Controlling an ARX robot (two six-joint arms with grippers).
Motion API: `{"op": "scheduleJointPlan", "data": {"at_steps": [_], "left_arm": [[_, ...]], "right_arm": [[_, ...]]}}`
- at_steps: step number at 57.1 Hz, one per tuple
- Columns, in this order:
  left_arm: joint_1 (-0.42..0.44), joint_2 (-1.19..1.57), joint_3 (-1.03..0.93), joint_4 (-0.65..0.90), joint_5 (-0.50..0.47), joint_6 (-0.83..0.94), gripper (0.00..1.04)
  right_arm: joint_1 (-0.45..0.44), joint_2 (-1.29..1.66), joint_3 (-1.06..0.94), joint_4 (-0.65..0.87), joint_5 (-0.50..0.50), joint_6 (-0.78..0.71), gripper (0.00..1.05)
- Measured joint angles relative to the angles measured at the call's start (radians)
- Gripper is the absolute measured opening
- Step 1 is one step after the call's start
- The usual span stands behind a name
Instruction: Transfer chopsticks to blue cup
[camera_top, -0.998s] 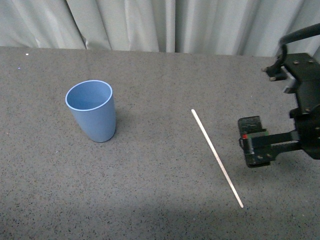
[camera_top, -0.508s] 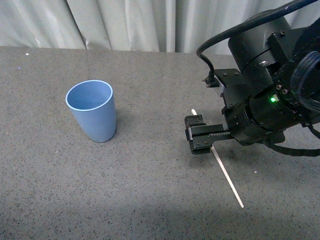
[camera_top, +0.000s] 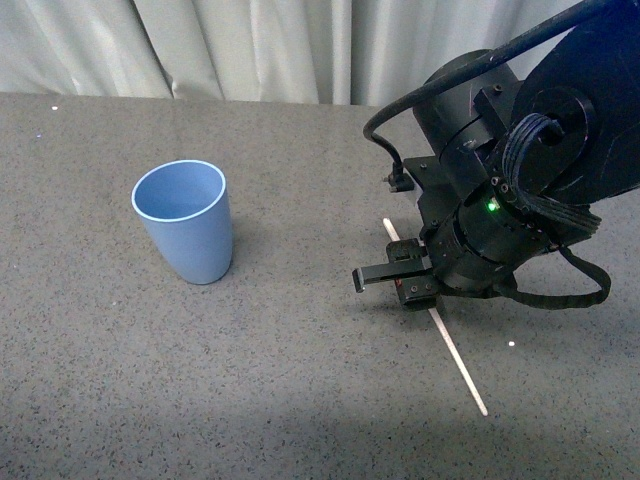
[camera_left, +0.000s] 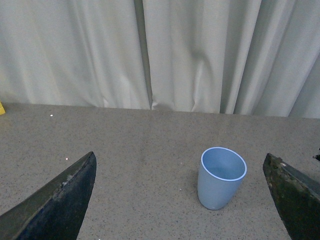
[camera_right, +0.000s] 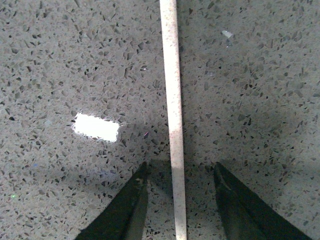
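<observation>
Lowered since a second ago, the right gripper (camera_top: 395, 283) straddles the chopstick (camera_top: 458, 360), jaws apart; the left gripper (camera_left: 180, 156) gapes wide.

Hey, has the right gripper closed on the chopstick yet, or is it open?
Open. In the right wrist view, the right gripper has one finger on each side of the chopstick, bare table showing in both gaps.

Bare table (camera_top: 300, 380) btwn blue cup (camera_top: 185, 225) & chopstick (camera_top: 459, 363)
</observation>
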Motion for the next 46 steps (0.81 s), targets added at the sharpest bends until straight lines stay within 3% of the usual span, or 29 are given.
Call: {"op": "scheduleJointPlan", "data": {"at_steps": [12,22,31,38,46], "left_arm": [[0.000,0.000,0.000,0.000,0.000,0.000,0.98],[0.000,0.000,0.000,0.000,0.000,0.000,0.98],[0.000,0.000,0.000,0.000,0.000,0.000,0.98],[0.000,0.000,0.000,0.000,0.000,0.000,0.98],[0.000,0.000,0.000,0.000,0.000,0.000,0.98]], "right_arm": [[-0.003,0.000,0.001,-0.004,-0.006,0.016,0.02],[-0.017,-0.035,-0.067,0.097,-0.039,0.029,0.01],[-0.019,-0.141,-0.179,0.330,-0.050,0.030,0.01],[-0.007,-0.241,-0.235,0.574,-0.043,0.029,0.01],[0.029,-0.281,-0.260,0.879,-0.099,0.037,0.01]]}}
